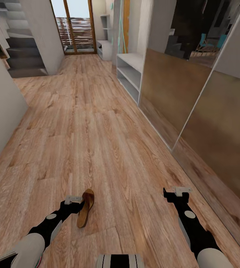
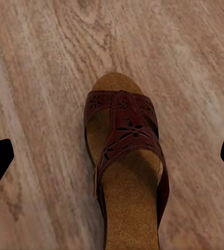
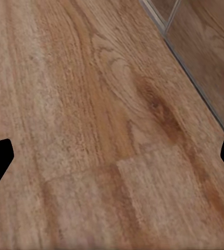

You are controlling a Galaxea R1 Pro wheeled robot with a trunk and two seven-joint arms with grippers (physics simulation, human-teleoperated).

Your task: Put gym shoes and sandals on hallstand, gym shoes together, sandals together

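Under left pincer, sandal heel cut off.

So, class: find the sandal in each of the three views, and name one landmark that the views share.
Head view: sandal low, left of centre, beside the left hand.
Left wrist view: sandal centre, running to the lower edge.
Right wrist view: not in it.
Shared landmark: wood-plank floor.

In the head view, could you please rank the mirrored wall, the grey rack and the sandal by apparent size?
1. Mirrored wall, largest.
2. Grey rack; it stands farther off, so it looks smaller than it is.
3. Sandal, smallest though nearest.
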